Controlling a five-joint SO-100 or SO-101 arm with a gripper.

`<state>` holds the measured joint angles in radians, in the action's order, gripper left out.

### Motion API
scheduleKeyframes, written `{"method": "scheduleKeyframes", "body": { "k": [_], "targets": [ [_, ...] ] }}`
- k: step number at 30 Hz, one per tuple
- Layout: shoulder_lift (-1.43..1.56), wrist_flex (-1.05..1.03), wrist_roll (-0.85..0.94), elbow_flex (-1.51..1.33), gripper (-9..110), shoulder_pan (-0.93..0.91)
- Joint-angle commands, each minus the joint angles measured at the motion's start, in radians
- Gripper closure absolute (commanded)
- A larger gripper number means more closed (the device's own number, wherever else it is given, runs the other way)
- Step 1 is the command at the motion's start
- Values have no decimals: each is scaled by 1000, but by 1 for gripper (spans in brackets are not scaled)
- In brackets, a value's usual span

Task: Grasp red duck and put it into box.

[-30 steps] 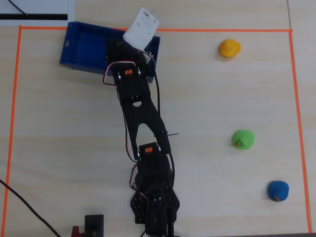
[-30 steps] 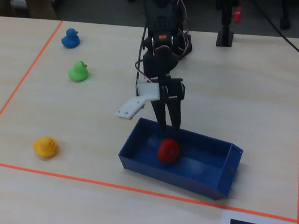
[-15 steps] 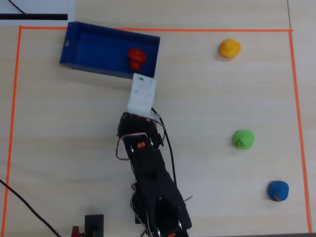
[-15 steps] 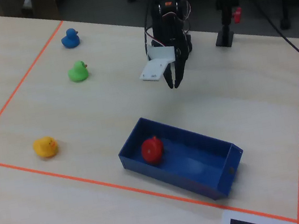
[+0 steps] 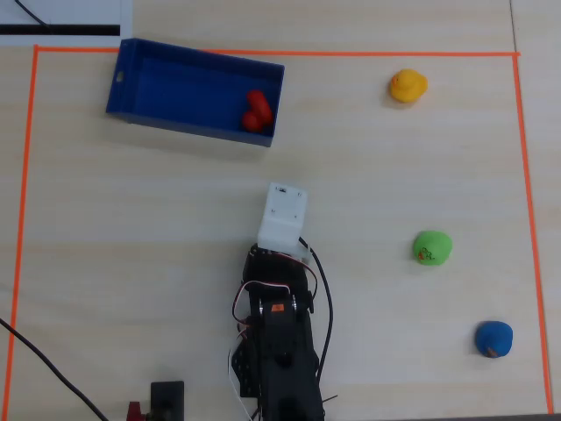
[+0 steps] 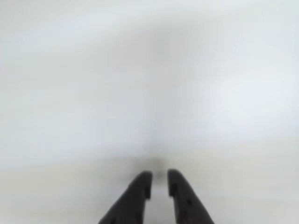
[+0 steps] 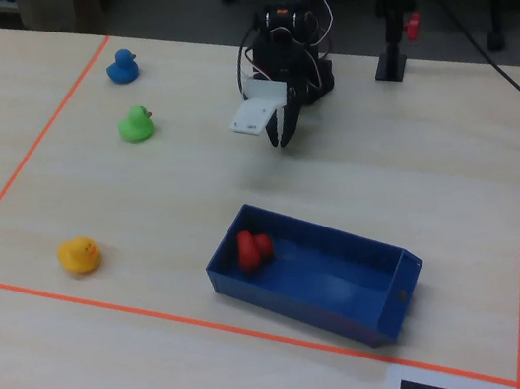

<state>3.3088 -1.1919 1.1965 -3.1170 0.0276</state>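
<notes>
The red duck (image 5: 257, 111) lies inside the blue box (image 5: 188, 124), at its right end in the overhead view; in the fixed view the duck (image 7: 252, 250) is at the left end of the box (image 7: 287, 295). My gripper (image 7: 281, 138) hangs folded back near the arm's base, well apart from the box, pointing down at the table. In the overhead view it is hidden under the white wrist housing (image 5: 282, 215). The wrist view is blurred; the gripper (image 6: 159, 179) shows two dark fingers with only a narrow slit between them and nothing held.
A yellow duck (image 5: 408, 86), a green duck (image 5: 432, 247) and a blue duck (image 5: 493, 338) sit on the wooden table to the right of the arm in the overhead view. Orange tape (image 5: 351, 53) frames the work area. A black stand (image 7: 392, 58) is beside the arm's base.
</notes>
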Motion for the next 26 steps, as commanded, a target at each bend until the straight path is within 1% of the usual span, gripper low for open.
{"method": "scheduleKeyframes", "body": {
  "k": [1, 2, 8, 9, 10, 11, 26],
  "targets": [
    [3, -87, 41, 6, 101, -2],
    [3, -114, 46, 6, 101, -2],
    [3, -110, 25, 6, 101, -38],
    [3, -112, 25, 6, 98, -40],
    [3, -112, 26, 6, 92, -40],
    [3, -112, 26, 6, 91, -40],
    [3, -112, 28, 6, 91, -40]
  ]
}}
